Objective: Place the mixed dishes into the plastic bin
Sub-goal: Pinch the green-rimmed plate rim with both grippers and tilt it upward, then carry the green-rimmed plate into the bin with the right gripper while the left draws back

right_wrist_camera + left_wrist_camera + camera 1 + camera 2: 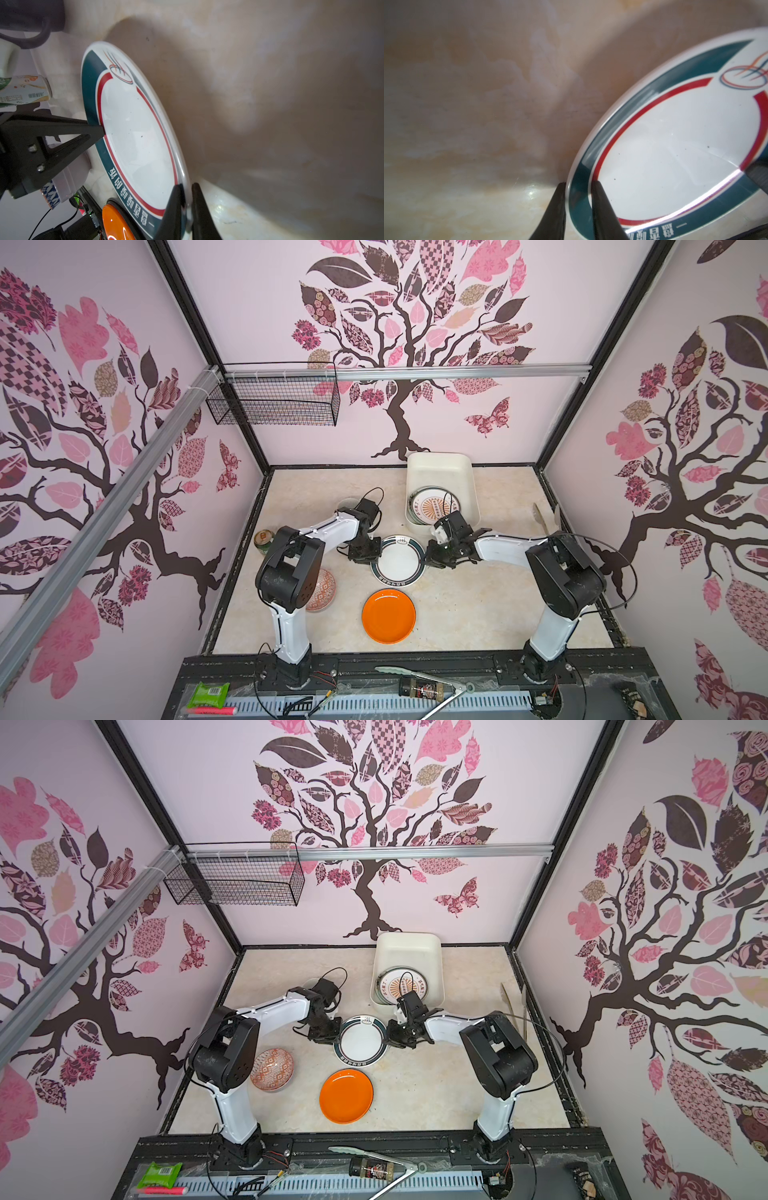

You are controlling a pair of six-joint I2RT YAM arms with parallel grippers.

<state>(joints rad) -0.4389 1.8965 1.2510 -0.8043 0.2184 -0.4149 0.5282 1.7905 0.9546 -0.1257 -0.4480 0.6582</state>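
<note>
Two-sided pinch on the teal-banded white plate (398, 562), mid-table and just short of the plastic bin (461, 472). Clamped at one rim by the left gripper (579, 184), one finger above the band and one beneath; clamped at the opposite rim by the right gripper (187, 185), closed right down on the thin edge. Held from both sides likely to keep so wide, shallow a dish level. Cannot tell whether lifted clear yet. Already inside the bin: sunburst plate (432, 504).
</note>
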